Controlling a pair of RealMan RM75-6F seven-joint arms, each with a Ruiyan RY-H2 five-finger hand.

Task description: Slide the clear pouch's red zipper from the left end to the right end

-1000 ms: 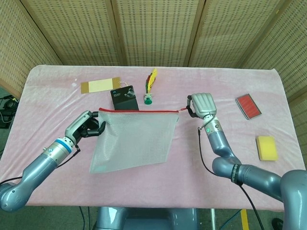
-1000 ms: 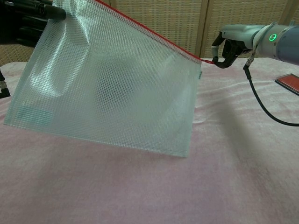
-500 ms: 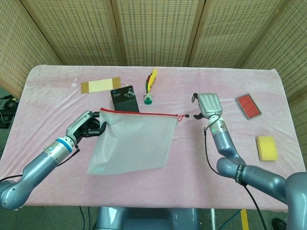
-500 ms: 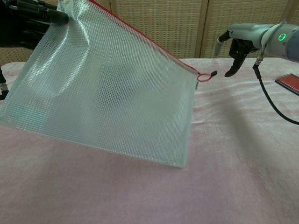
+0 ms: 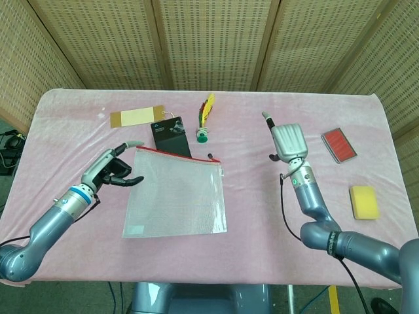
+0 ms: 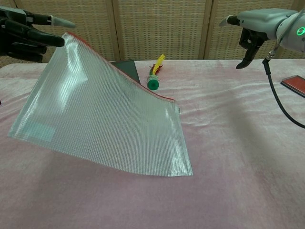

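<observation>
Clear pouch in the air above pink-clothed table [image 5: 262, 216]; lying on the table: tan card [image 5: 136, 118], black packet [image 5: 170, 134], shuttlecock [image 5: 205, 116], red case [image 5: 338, 144], yellow sponge [image 5: 364, 201].

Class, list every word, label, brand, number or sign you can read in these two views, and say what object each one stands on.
No text can be read.
Black card: pale marks, too small and blurred.
Clear pouch: a pale label patch at its lower left corner, nothing legible.
Tan tag: looks blank.
Red case and yellow sponge: no lettering visible.

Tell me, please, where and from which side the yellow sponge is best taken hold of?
Grip the yellow sponge across its two long sides, coming down from above with the right hand. It probably suits this: it lies flat, narrow, apart from the red case.
</observation>
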